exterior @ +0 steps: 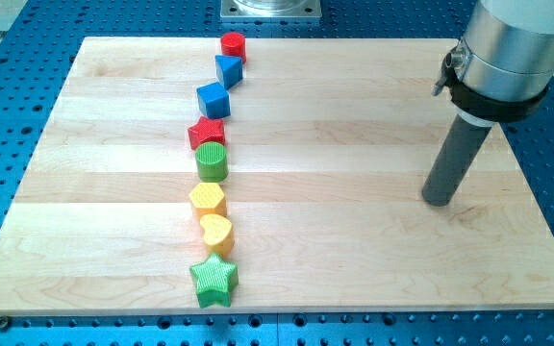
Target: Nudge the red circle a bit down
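At far centre-left of the wooden board (354, 144), close to its far edge: red circle (234, 45), heading a line of eight blocks running toward the near edge. Just nearer, touching or almost touching: blue triangular block (228, 69), then blue cube-like block (214, 99). Next in line: red star (206, 132), pressed against green cylinder (212, 162). Nearer again: yellow hexagon (207, 199), yellow heart (216, 231), and last, by the near edge, green star (214, 280). Off to the right, well apart from every block: my tip (438, 199), resting on bare wood at about the level of the yellow hexagon, below a dark rod and a silver arm housing (508, 48) entering from the far right corner. No jaws on this rod; nothing gripped, nothing touched. Under the board: blue perforated table (8, 125). At far centre, beyond the board's edge: grey metal base plate (270, 10).
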